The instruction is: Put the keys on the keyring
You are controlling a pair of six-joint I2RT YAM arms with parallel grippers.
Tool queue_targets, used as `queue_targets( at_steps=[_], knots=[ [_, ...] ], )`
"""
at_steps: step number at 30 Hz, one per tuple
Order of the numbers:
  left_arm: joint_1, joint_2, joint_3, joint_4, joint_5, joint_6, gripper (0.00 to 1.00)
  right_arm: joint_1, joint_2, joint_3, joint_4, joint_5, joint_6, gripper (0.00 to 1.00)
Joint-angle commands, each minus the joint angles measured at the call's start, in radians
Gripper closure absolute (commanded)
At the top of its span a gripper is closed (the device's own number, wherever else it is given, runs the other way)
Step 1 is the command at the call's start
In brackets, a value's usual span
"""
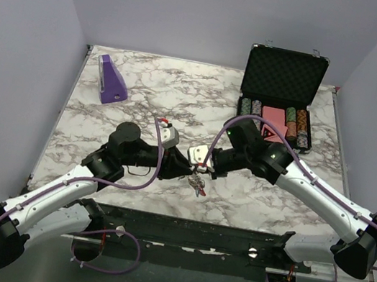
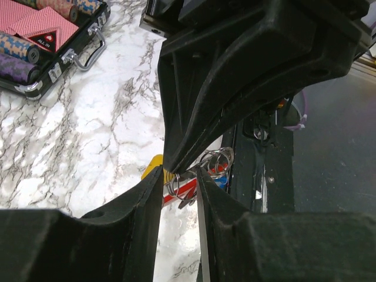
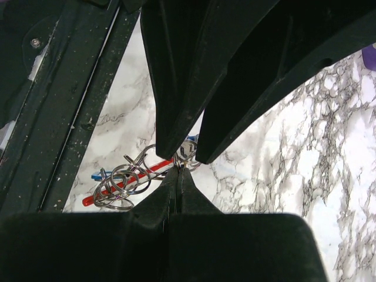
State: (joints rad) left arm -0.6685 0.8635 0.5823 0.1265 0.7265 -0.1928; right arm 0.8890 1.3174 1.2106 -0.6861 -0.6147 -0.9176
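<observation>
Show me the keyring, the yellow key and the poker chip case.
keyring (image 3: 153, 171), right wrist view, on its red piece.
yellow key (image 2: 154, 166), left wrist view, on its plastic head.
poker chip case (image 1: 284, 74), top view, on the open lid's foam.

**Q:** Left wrist view: which lettering is legible?

**A:** One item only. "ALL IN" stands in small pale capitals on a black triangular marker with a red border. The marker lies on red-backed playing cards inside the open black poker case, at the upper left of the view.

**Q:** And the top external and right wrist views?

**A:** Nothing readable. From above, the same marker shows as a small dark triangle in the case, and its lettering is too small to read.
</observation>
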Motion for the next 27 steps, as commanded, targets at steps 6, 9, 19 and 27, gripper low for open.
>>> queue_targets(
  at_steps=[6, 9, 19, 27],
  knots=[
    [-0.022, 0.028, 0.056, -0.064, 0.008, 0.03, 0.66, 0.01, 0.005, 0.029, 0.013, 0.013, 0.011, 1.0],
    [-0.022, 0.031, 0.06, -0.091, 0.002, 0.044, 0.66, 0.011, 0.005, 0.027, 0.013, 0.013, 0.014, 1.0],
    [-0.026, 0.049, 0.08, -0.125, -0.018, 0.073, 0.66, 0.01, 0.003, 0.024, 0.017, 0.01, 0.022, 1.0],
    [-0.032, 0.066, 0.093, -0.125, -0.016, 0.079, 0.74, 0.011, 0.003, 0.024, 0.022, 0.007, 0.028, 1.0]
  ],
)
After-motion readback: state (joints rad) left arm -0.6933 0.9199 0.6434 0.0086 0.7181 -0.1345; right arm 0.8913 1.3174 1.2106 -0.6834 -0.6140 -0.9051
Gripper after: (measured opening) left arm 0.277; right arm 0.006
